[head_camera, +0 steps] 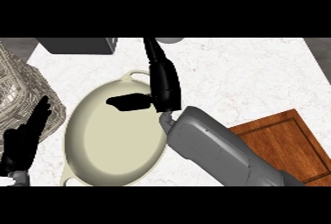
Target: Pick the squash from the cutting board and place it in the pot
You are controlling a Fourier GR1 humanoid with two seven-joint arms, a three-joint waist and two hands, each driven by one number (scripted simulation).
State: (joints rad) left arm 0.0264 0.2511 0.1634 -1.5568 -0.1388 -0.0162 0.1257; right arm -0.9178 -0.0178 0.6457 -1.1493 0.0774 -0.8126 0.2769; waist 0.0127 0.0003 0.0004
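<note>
- From my remote seat I could not find the squash anywhere; if the right hand carried it, the hand hid it from me.
- The right hand (132, 102) hung over the far part of the pot (97, 166), dark fingers pointing away past its far rim, only the thumb pointing left above the cream interior. I could not tell whether they were curled round anything.
- Its grey forearm (220, 148) crossed from the lower right, passing over the pot's right rim.
- The cutting board (284, 135) lay at the right, partly under that forearm, its visible wood bare.
- The left hand (22, 140) rested at the left edge, fingers straight and up, beside a wire basket (19, 87).
- The white counter (245, 74) carried everything.
</note>
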